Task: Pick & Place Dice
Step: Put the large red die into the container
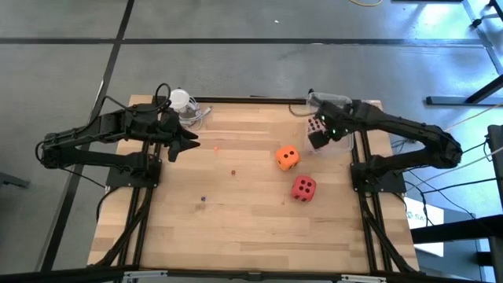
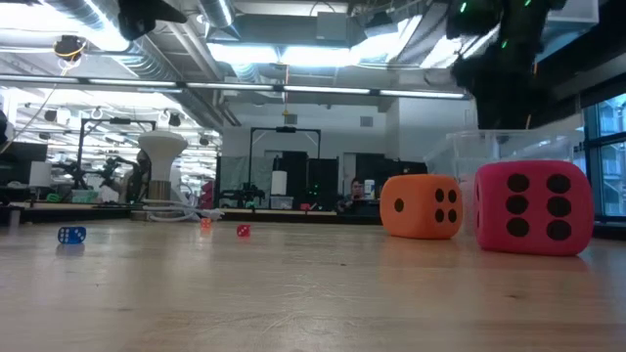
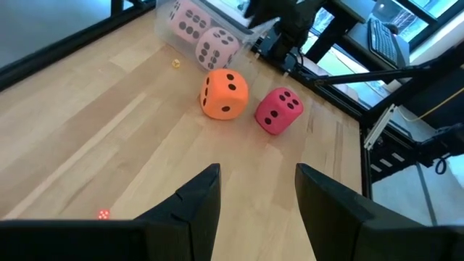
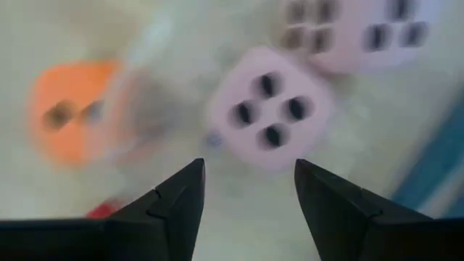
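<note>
The orange die (image 1: 287, 157) (image 3: 225, 93) and the red die (image 1: 303, 188) (image 3: 278, 110) rest on the wood table right of centre. They stand large at the right of the low view, orange (image 2: 421, 206) beside red (image 2: 533, 207). Two pale pink dice (image 3: 215, 47) (image 3: 190, 18) lie at a clear bin (image 1: 334, 102) in the far right corner. My right gripper (image 1: 317, 140) (image 4: 250, 177) hangs open above one pink die (image 4: 270, 109), with the second pink die (image 4: 348, 32) beyond. My left gripper (image 1: 189, 144) (image 3: 257, 181) waits open over the table's left part.
Tiny dice lie scattered on the boards: a blue one (image 2: 70, 235), red ones (image 2: 243, 231) (image 3: 104, 214) and a yellow one (image 3: 175, 64). A white object with a cable (image 1: 181, 101) sits at the far edge on the left. Bare wood fills the near half (image 1: 236, 236).
</note>
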You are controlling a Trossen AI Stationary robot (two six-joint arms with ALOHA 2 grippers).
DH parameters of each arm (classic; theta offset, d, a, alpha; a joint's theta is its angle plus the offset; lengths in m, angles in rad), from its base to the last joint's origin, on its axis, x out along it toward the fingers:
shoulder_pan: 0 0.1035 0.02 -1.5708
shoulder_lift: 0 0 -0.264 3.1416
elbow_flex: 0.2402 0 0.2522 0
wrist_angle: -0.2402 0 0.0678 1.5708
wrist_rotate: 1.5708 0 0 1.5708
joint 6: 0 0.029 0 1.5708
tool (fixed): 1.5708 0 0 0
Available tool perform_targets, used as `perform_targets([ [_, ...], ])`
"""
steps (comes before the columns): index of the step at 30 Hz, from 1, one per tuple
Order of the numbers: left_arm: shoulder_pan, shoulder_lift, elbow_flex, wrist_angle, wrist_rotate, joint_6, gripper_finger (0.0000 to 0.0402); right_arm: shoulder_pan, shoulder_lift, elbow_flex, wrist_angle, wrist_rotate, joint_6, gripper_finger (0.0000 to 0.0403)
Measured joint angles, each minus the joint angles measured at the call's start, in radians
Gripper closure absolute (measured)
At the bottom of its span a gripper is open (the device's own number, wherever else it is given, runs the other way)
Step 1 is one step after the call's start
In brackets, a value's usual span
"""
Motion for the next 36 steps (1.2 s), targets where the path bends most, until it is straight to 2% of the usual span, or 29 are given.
perform_targets([
  [3,0.0,-0.001,0.0,-0.003,0.0,0.0,0.0233,0.071,-0.064,0.0,-0.007,-0.016,-0.018,0.0198],
  [7,0.0,0.002,0.0,-0.002,-0.015,0.007,0.0233,0.183,-0.124,0.0,-0.002,-0.13,-0.018,0.0204],
  [12,0.0,0.005,0.0,-0.002,-0.052,0.017,0.0233,0.328,-0.128,0.0,-0.002,-0.18,0.027,0.0206],
  [19,0.0,0.008,0.0,-0.002,-0.084,0.038,0.0233,0.492,-0.053,0.0,0.038,-0.182,-0.012,0.0181],
  [25,0.0,0.008,0.0,-0.002,-0.089,0.036,0.0233,0.568,0.032,0.0,0.083,-0.176,-0.001,0.0163],
  [31,0.0,0.008,0.0,-0.001,-0.09,0.031,0.0233,0.644,0.142,0.009,0.085,-0.175,-0.026,0.0183],
  [36,0.0,0.008,0.0,-0.001,-0.09,0.027,0.0233,0.697,0.232,0.093,0.084,-0.113,-0.041,0.0214],
])
